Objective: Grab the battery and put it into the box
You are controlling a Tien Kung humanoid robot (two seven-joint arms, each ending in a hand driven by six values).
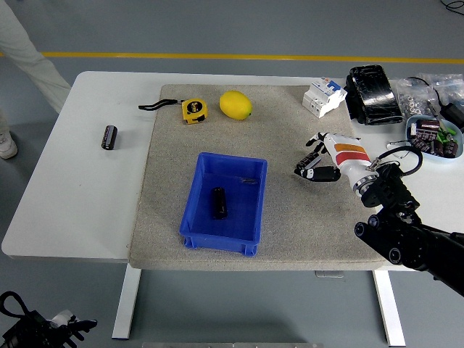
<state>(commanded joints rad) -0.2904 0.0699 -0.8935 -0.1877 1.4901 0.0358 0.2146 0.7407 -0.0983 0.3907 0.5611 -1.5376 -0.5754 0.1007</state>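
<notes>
Right hand (317, 161) curls around what looks like a battery (310, 160), right of the box (190, 217).

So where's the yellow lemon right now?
The lemon sits at the far edge of the grey mat, just right of the yellow tape measure and beyond the blue box.
</notes>
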